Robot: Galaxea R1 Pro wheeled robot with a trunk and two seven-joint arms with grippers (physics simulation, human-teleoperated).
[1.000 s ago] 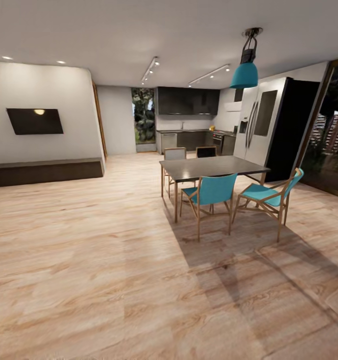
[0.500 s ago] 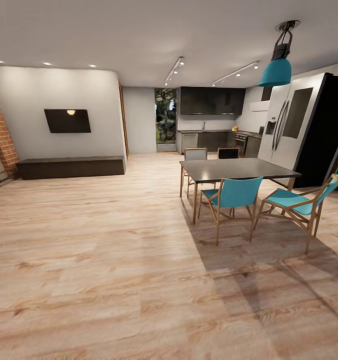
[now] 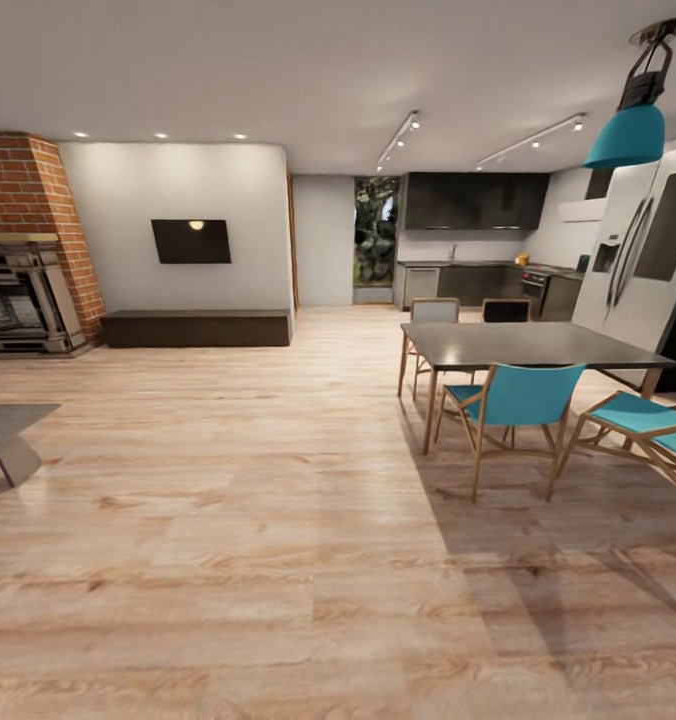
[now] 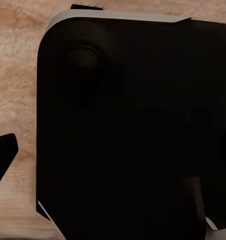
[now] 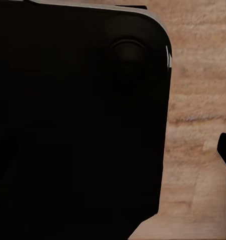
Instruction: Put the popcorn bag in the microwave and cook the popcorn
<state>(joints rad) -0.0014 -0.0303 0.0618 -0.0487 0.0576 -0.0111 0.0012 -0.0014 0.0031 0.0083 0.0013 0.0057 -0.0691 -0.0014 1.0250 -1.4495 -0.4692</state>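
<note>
The kitchen point(image 3: 473, 235) lies far off at the back right of the head view, with dark grey cabinets and a grey countertop point(image 3: 458, 264) along its wall. The tall steel fridge point(image 3: 643, 250) stands at the right edge. The popcorn bag, the microwave and the popcorn are out of view at this distance. In the left wrist view a black rounded part of my own body point(image 4: 133, 130) hangs over the wooden floor. The right wrist view has the same black body point(image 5: 77, 120) in front of it. A dark tip pokes in at the edge of each wrist view.
A dark dining table point(image 3: 523, 343) with teal chairs point(image 3: 513, 400) stands between me and the kitchen, under a teal pendant lamp point(image 3: 628, 135). A brick fireplace point(image 3: 28, 260), a wall television point(image 3: 190, 241) and a low dark bench point(image 3: 198, 327) are at the left. Open wooden floor point(image 3: 228, 480) stretches ahead.
The whole head view has swung to the left, so table, kitchen and fridge sit further right in the picture. The brick fireplace and a grey table corner have come into view.
</note>
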